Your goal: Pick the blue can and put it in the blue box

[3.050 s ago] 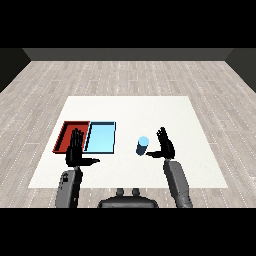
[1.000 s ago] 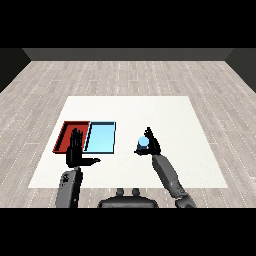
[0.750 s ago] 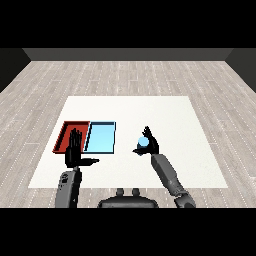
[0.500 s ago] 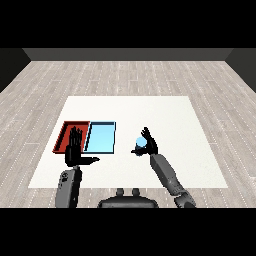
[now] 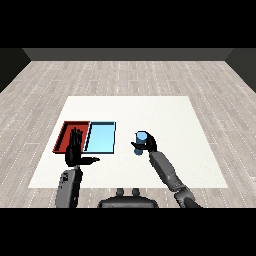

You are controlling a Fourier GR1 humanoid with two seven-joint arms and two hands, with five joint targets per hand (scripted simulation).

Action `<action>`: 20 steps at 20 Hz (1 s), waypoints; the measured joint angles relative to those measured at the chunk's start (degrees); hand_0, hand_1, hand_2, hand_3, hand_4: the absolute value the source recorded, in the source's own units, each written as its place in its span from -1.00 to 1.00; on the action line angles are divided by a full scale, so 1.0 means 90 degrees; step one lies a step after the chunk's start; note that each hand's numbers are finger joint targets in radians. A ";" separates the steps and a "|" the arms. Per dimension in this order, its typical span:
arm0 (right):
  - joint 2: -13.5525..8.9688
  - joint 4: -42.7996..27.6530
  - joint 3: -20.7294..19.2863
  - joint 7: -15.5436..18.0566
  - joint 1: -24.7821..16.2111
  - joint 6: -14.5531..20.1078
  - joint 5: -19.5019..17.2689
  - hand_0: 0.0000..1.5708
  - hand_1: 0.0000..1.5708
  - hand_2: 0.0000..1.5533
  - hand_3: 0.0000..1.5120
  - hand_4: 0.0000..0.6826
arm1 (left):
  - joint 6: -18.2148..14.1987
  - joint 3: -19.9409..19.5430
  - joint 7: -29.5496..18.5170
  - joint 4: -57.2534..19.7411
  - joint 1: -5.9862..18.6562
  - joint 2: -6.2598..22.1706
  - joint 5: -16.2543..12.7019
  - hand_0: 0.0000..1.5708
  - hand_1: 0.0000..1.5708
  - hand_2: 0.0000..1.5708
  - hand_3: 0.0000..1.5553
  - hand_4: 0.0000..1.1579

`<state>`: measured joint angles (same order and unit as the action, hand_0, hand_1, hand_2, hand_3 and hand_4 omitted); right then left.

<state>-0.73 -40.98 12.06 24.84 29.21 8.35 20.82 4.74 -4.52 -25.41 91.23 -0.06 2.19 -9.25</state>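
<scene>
head view shows the right hand (image 5: 148, 144) curled round the blue can (image 5: 141, 141), which stands upright in its hold, just right of the blue tray (image 5: 101, 137) and apart from it. whether the can touches the white table (image 5: 170, 120) cannot be told. the blue tray lies side by side with the red tray (image 5: 68, 134), their long edges touching, near the table's left front. the left hand (image 5: 75, 152) is held up over the red tray's near edge, fingers straight and spread, thumb pointing right, gripping nothing. both grey forearms come in from the lower corners.
</scene>
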 measured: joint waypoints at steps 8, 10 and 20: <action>-0.0078 -0.0345 0.0134 -0.0047 -0.0155 0.0253 -0.0226 0.93 0.93 0.88 0.87 0.92 | -0.0043 0.0237 0.0125 0.0263 -0.0185 -0.0119 0.0061 -1.00 -1.00 -1.00 -1.00 -1.00; -0.0053 -0.0550 0.0119 -0.0070 -0.0214 0.0320 -0.0374 0.90 0.90 0.87 0.87 0.91 | 0.0046 0.0246 0.0098 0.0183 -0.0223 -0.0080 0.0053 -1.00 -1.00 -1.00 -1.00 -1.00; -0.0114 -0.1791 0.0072 -0.0497 -0.0192 0.0325 -0.0774 0.86 0.86 0.85 0.87 0.93 | -0.0106 0.0635 0.0223 -0.0432 0.0181 -0.0161 0.0446 -1.00 -1.00 -1.00 -1.00 -1.00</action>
<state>-1.76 -57.10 12.70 20.37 27.48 11.27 13.86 3.78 1.19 -23.40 87.34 1.58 0.73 -5.24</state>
